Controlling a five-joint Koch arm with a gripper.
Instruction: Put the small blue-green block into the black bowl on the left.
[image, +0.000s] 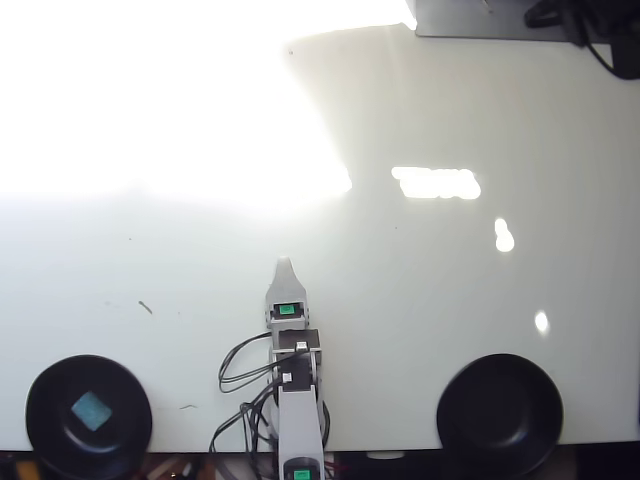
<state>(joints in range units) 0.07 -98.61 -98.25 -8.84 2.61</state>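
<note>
Where black bowl (40, 440) sits, teal square block (91, 410) inside.

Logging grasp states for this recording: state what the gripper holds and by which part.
Nothing is held. The small blue-green block lies inside the black bowl at the overhead view's left, apart from the gripper, whose single visible tip is bare.

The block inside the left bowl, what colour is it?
Blue-green (teal), seen in the overhead view: the small block lies inside the glossy black bowl.
</note>
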